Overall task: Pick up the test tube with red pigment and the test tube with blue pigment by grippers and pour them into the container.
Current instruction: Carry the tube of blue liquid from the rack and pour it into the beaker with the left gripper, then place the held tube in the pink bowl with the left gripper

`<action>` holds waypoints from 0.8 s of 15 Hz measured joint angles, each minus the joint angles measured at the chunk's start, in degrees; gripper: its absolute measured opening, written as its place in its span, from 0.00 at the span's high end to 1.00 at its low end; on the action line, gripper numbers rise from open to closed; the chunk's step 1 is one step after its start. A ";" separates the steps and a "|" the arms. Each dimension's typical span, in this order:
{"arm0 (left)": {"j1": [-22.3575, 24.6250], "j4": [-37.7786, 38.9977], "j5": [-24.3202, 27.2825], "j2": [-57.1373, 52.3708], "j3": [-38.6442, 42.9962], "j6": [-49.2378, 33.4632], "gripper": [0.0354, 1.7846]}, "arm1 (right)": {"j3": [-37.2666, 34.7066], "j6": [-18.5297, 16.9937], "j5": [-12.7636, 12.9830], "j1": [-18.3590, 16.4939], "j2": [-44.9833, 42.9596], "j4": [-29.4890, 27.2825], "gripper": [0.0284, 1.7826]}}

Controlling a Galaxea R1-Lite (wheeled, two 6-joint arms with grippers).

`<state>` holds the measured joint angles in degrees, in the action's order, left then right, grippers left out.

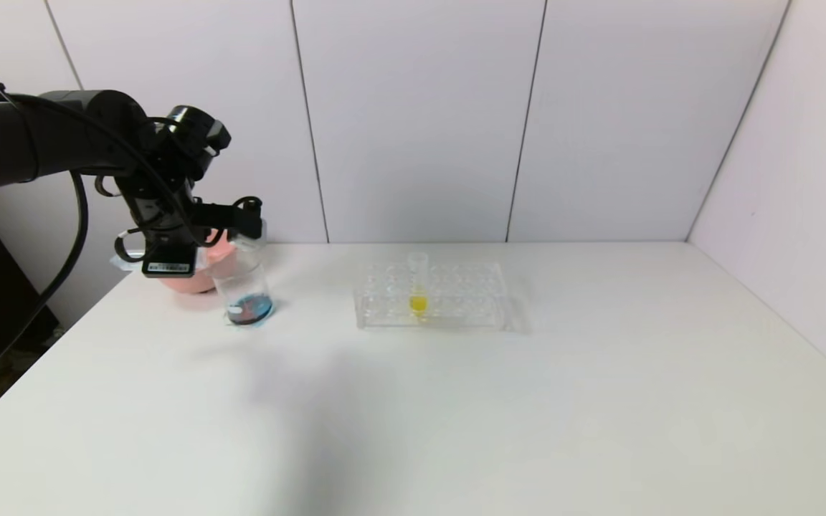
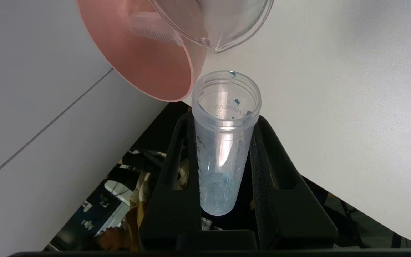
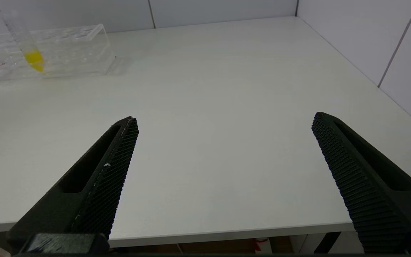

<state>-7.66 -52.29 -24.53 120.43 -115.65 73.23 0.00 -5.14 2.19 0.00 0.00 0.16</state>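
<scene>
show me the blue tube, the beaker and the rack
blue tube (image 2: 223, 142), left wrist view, on its clear wall between the left gripper's fingers.
beaker (image 1: 244, 287), head view, on its glass wall above the blue liquid.
rack (image 1: 470, 294), head view, on its clear top right of the yellow tube.

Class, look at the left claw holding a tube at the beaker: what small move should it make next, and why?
Probably swing the tube toward the pink bowl and drop it there. The left claw grips the blue-pigment tube, nearly drained with only droplets left, and the beaker already holds blue liquid. One emptied tube seems to lie in the bowl.
</scene>
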 joint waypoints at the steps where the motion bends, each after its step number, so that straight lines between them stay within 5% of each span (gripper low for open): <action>1: -0.05 -0.05 0.15 0.02 0.00 -0.18 0.78 | 0.00 0.00 0.00 0.00 0.00 0.00 0.00; 4: 0.22 1.05 3.04 -0.10 0.02 -1.15 0.78 | 0.00 -0.02 0.00 0.00 0.00 0.00 0.00; 7: 1.65 5.29 12.76 -1.58 1.97 -6.19 0.78 | 0.00 -0.02 0.00 0.00 0.00 0.00 0.00; 12: 4.33 12.50 24.00 -5.50 6.72 -28.28 0.78 | 0.00 -0.02 0.00 0.00 0.00 0.00 0.00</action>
<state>-3.33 -39.79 -0.52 114.93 -108.94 44.95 0.00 -5.17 2.19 0.00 0.00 0.16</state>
